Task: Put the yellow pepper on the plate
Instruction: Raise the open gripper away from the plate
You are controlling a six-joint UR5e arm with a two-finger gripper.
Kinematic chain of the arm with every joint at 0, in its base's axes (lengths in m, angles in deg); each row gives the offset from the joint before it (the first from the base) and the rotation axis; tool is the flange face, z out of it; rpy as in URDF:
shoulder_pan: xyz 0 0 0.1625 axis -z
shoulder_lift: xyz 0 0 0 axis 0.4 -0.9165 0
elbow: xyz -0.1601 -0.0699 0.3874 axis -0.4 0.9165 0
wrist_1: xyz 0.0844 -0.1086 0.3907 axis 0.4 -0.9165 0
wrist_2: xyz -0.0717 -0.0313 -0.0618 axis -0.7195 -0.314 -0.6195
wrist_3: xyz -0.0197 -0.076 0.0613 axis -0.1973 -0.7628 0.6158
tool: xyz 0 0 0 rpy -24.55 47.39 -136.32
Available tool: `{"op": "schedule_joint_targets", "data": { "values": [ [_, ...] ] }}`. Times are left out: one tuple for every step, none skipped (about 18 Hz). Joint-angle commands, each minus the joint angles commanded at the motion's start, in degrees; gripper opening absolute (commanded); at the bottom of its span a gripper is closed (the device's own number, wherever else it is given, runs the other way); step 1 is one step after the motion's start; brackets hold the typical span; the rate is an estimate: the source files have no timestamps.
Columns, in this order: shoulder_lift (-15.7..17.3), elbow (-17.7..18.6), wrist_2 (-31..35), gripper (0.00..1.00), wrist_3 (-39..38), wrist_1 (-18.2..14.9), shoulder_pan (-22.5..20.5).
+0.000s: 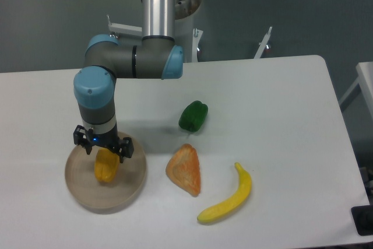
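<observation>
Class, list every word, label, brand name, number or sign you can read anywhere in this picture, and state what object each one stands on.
None: no readable text shows anywhere.
The robot arm, gripper, yellow pepper, plate, green pepper, orange-red wedge, banana and table bear no visible lettering.
The gripper shows only a small blue light, not a sign.
</observation>
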Motion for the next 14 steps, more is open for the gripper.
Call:
{"op": "schedule_joint_targets", "data": {
  "values": [
    [1.3, 0.1, 0.1, 1.0, 0.0, -0.1, -1.7],
    [2.3, 0.1, 0.2, 1.0, 0.3, -0.1, -2.6],
    [3.3, 0.1, 0.3, 1.0, 1.0, -0.2, -4.3],
    [4.2, 0.1, 0.4, 1.0, 3.4, -0.4, -6.9],
    [4.6, 0.3, 0.4, 1.0, 5.5, -0.3, -8.3],
    [4.6, 0.1, 0.7, 1.0, 7.9, -0.4, -9.9],
    [4.6, 0.4, 2.0, 1.0, 12.1, -0.4, -12.8],
    [4.7, 0.3, 2.6, 1.0, 15.6, -0.4, -14.9],
    [4.7, -0.1, 3.0, 1.0, 18.9, -0.4, -16.7],
    [4.6, -1.1, 3.0, 1.0, 23.0, -0.4, -19.5],
    [4.4, -1.7, 3.1, 1.0, 25.8, -0.3, -21.1],
    [4.3, -2.3, 3.3, 1.0, 29.0, -0.4, -22.8],
    [4.1, -2.8, 3.9, 1.0, 32.2, -0.4, -24.0],
    [3.9, -3.1, 4.3, 1.0, 35.4, -0.4, -24.9]
  ]
}}
